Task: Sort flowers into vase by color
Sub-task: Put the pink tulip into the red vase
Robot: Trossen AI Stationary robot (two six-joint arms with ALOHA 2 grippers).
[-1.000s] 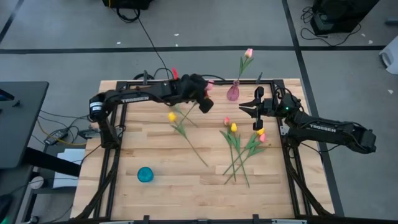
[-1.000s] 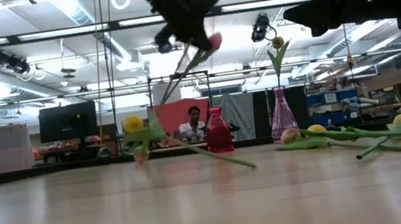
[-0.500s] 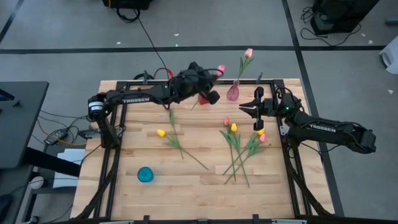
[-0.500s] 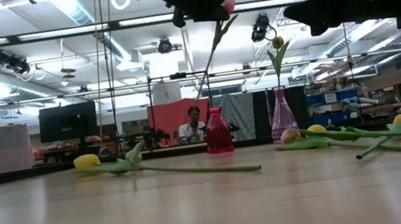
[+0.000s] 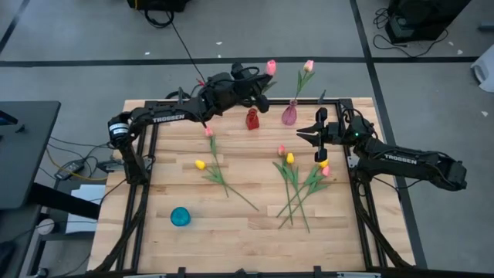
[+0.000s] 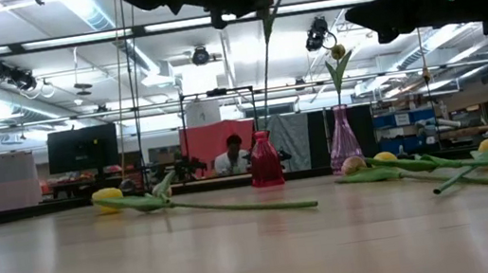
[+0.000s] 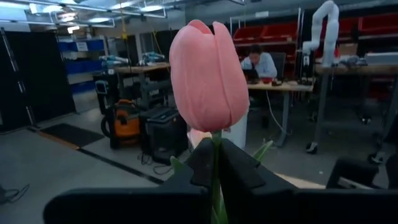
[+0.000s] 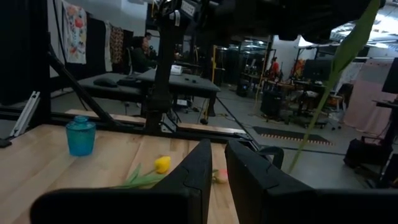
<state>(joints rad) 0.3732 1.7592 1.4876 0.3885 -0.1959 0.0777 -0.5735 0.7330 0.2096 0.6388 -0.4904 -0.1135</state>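
Note:
My left gripper point(image 5: 257, 80) is high over the table's far edge, shut on a pink tulip point(image 7: 208, 74). The tulip stands upright, and its stem point(image 6: 264, 71) runs down to the mouth of the red vase point(image 6: 265, 160). The clear pink vase point(image 5: 289, 115) beside it holds one pink tulip point(image 5: 309, 66). A yellow tulip point(image 5: 200, 164) and a pink tulip point(image 5: 208, 132) lie flat left of centre. Several pink and yellow tulips point(image 5: 297, 181) lie in a heap on the right. My right gripper point(image 5: 302, 134) hovers slightly open above that heap, holding nothing. My left gripper pinches the pink tulip's stem point(image 7: 215, 163) just below the bud, between its two fingers point(image 7: 239, 171). The tulip is upright, bud above the fingers and stem hanging below them. The stem's lower end point(image 6: 267, 128) is at the red vase's mouth; whether inside, I cannot tell.
A small teal vase point(image 5: 180, 216) stands near the table's near left corner. A black frame point(image 5: 154, 147) runs around the tabletop. Bare wood lies in the middle and along the near edge. A person sits at a desk point(image 6: 234, 152) in the room behind.
My left gripper has carried the pink tulip up and toward the far edge, over the red vase. The tulip has turned from slanted to upright. The yellow tulip left of centre, its head raised a second ago, has dropped flat onto the table, nearer the left edge.

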